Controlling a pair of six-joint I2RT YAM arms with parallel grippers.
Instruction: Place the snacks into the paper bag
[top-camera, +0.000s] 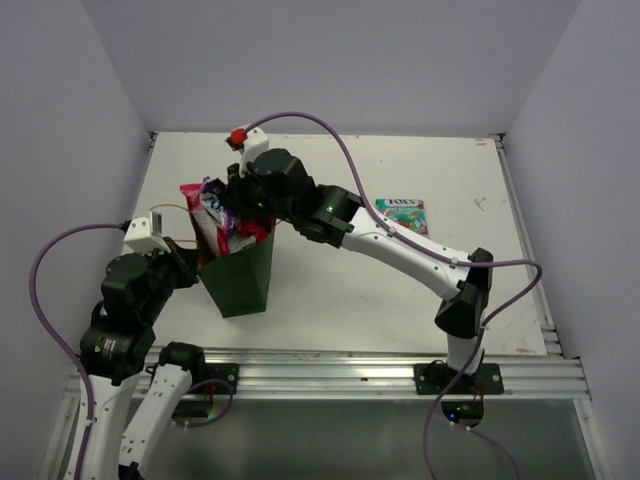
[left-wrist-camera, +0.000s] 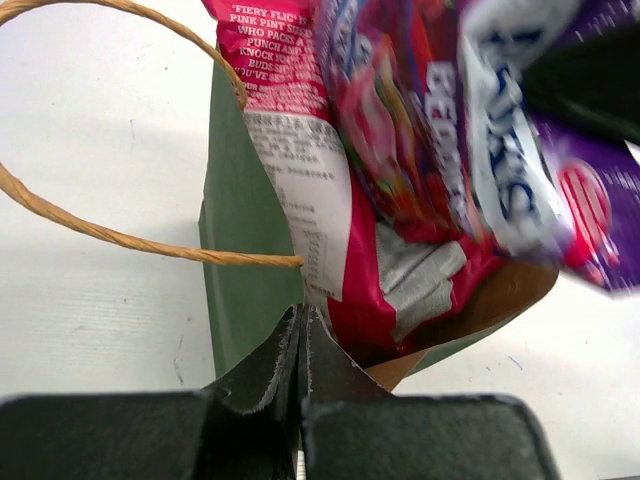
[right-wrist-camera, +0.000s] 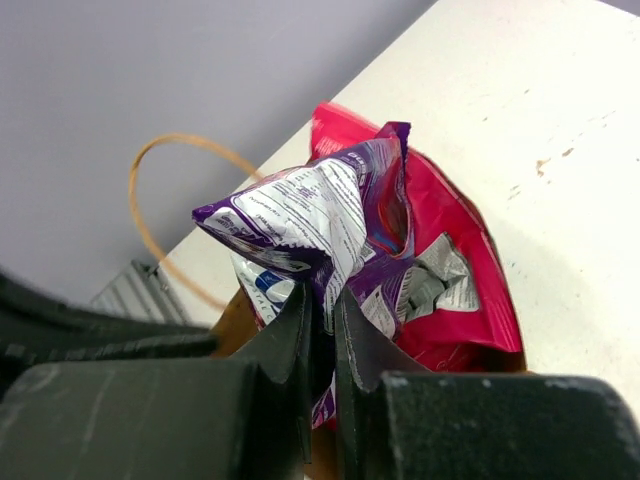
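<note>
The dark green paper bag (top-camera: 240, 285) stands upright left of the table's middle. Two large red packets (top-camera: 248, 236) stick out of its mouth. In the left wrist view they are the red mixed-candy bag (left-wrist-camera: 400, 130) and the red-and-white packet (left-wrist-camera: 300, 190). My right gripper (top-camera: 232, 205) is over the bag's mouth, shut on the small purple packet (right-wrist-camera: 300, 210), which also shows in the left wrist view (left-wrist-camera: 590, 200). My left gripper (left-wrist-camera: 300, 318) is shut on the bag's left rim. The small teal packet (top-camera: 402, 214) lies flat on the table to the right.
A tan loop handle (left-wrist-camera: 100, 236) hangs out over the bag's left side and also shows in the right wrist view (right-wrist-camera: 150, 190). The right arm (top-camera: 400, 245) stretches across the table's middle. A metal rail (top-camera: 350, 372) runs along the near edge.
</note>
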